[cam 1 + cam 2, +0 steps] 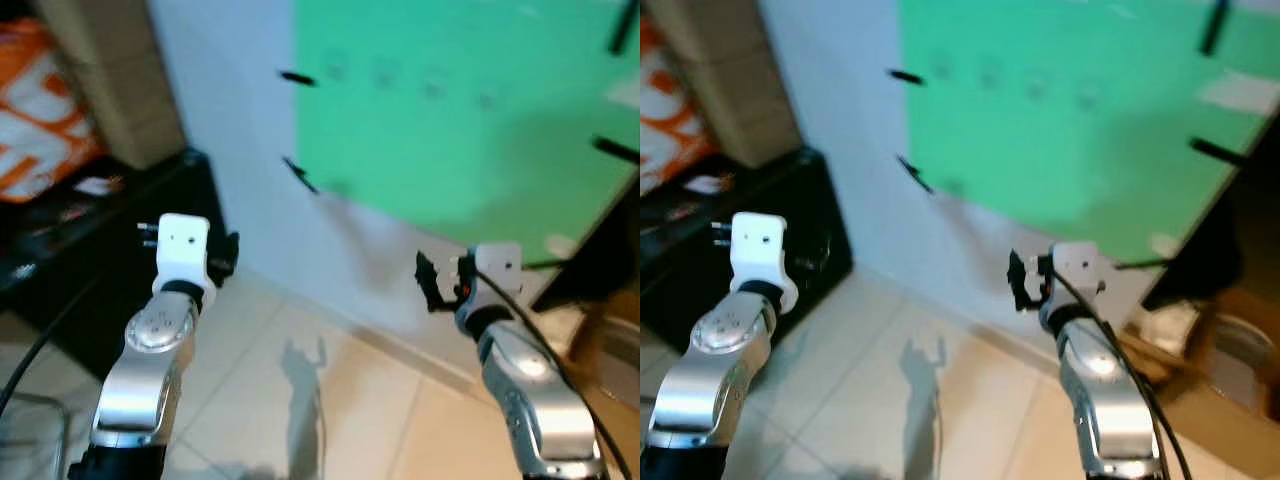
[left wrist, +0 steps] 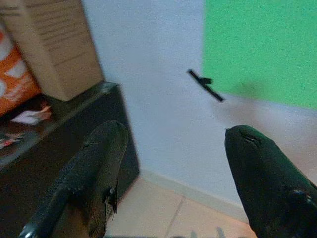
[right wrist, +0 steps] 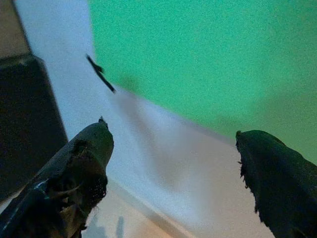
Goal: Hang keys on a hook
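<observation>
Both silver arms are raised toward a pale wall (image 1: pixel 250 200) with a big green panel (image 1: pixel 450 110) fixed to it. The left gripper (image 2: pixel 171 163) has its two black fingers spread wide apart with nothing between them, pointing at the wall near a low black cabinet (image 1: pixel 130 260). The right gripper (image 3: pixel 173 168) is just as wide, nothing held, aimed at the lower part of the green panel. The hooks are the four small, faint, clear ones in a row on the panel's face; short, thin, dark strips of tape hold the panel's edges: one at the upper part of its near edge (image 1: pixel 296 77), another lower down by the bottom corner (image 1: pixel 300 175), angled downward and blurred; the left wrist view catches that lower strip (image 2: pixel 205 85) against the wall just beside the green. Two more dark strips sit along the panel's far side (image 1: pixel 612 150). No keys can be made out on any hook or in either gripper. On the cabinet stand a cardboard box (image 1: pixel 110 70) and an orange-and-white bag (image 1: pixel 35 110). Beige floor tiles (image 1: pixel 300 400) lie below.
</observation>
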{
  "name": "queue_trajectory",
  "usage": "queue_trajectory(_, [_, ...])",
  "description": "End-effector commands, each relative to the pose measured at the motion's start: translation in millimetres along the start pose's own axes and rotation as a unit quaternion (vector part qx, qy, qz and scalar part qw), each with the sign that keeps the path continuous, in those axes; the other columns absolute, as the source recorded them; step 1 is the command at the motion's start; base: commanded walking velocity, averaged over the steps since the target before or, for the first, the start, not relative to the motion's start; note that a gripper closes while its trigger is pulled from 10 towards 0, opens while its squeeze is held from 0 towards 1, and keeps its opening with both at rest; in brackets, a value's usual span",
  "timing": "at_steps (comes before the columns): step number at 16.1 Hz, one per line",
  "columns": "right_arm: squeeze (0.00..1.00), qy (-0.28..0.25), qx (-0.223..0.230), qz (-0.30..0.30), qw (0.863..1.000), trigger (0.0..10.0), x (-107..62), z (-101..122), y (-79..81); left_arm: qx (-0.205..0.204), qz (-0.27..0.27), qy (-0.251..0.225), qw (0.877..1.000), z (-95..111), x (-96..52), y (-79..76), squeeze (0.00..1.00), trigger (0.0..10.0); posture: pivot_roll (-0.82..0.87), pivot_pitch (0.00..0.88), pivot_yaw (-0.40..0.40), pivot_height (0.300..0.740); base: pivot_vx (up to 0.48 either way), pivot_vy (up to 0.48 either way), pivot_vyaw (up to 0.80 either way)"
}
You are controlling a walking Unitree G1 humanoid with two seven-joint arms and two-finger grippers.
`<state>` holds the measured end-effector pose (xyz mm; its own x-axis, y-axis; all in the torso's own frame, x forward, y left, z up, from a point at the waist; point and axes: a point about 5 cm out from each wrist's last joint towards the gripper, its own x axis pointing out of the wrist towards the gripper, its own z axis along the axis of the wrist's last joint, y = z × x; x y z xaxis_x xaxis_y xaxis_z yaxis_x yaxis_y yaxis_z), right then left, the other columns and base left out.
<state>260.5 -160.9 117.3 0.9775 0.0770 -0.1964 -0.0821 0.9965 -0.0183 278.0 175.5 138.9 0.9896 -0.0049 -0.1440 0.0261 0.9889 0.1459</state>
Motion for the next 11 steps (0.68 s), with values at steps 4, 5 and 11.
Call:
queue_trajectory(4, [1.00,0.009,-0.033,-0.004,0.999,10.0,6.3,-0.3,4.2,-0.007,0.020,0.000,1.000,-2.3,0.4,3.5,0.00,10.0,-0.04,0.000,-0.041,0.740,0.132,0.000,0.20])
queue_trajectory(5, [1.00,0.007,-0.029,-0.006,1.000,10.0,6.2,0.3,2.8,-0.006,0.018,-0.001,1.000,-2.3,0.1,2.6,0.00,10.0,-0.04,0.000,-0.047,0.740,0.270,0.000,0.00])
queue_trajectory(11, [1.00,0.011,-0.034,-0.011,0.999,10.0,6.9,-0.3,-0.7,-0.012,0.009,-0.010,1.000,0.7,-0.4,-2.4,0.00,10.0,-0.05,0.000,-0.051,0.740,0.297,0.000,0.00])
